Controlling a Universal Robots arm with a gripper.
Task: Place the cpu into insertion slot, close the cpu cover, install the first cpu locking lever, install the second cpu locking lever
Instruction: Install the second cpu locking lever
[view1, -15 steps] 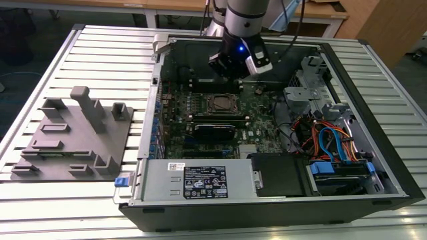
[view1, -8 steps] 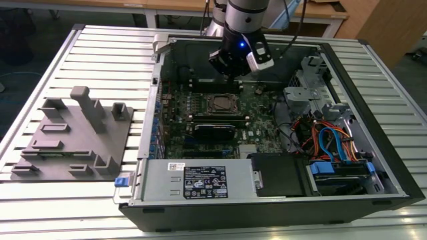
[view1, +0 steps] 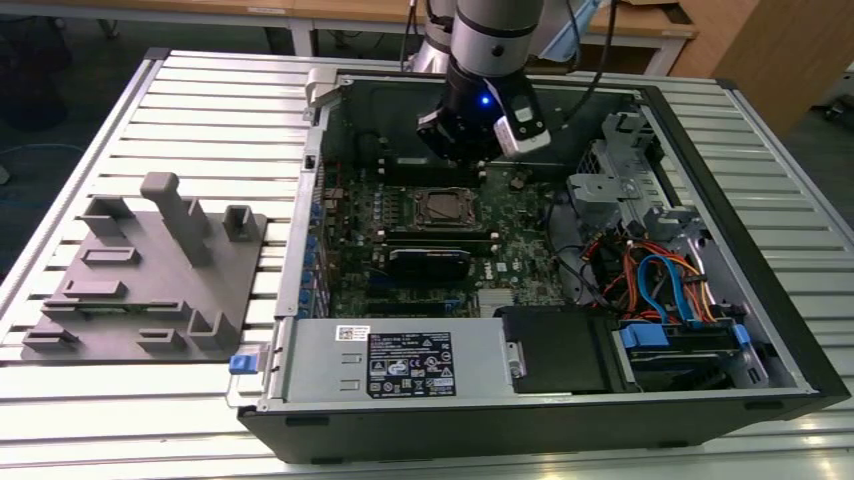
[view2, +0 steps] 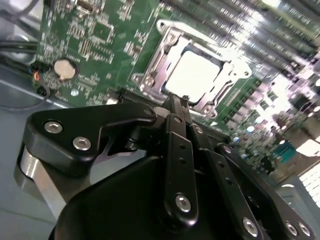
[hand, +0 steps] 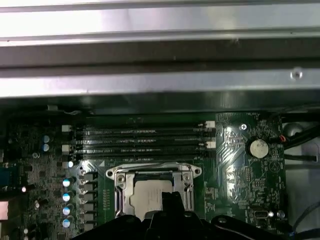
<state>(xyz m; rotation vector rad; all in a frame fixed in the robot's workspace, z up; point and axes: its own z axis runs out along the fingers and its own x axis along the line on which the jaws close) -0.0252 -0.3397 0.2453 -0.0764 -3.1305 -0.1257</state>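
Observation:
The cpu (view2: 196, 75) (hand: 146, 196) lies flat in the insertion slot (view1: 441, 207), silver face up. The silvery cpu cover (view2: 159, 56) (hand: 120, 186) lies down around it, framing the face. My gripper (view1: 465, 158) hangs over the green motherboard just behind the slot in the exterior view. In both wrist views its black fingertips (view2: 176, 104) (hand: 172, 199) are pressed together at the socket's edge, shut with nothing between them. How the locking levers sit I cannot tell.
Long black memory slots (hand: 145, 140) run beside the socket, and a coin battery (hand: 258, 147) (view2: 64, 68) sits nearby. A black card (view1: 427, 262), the power supply (view1: 387, 360) and a cabled drive cage (view1: 667, 280) fill the open case. A grey fixture (view1: 147, 270) stands at the exterior view's left.

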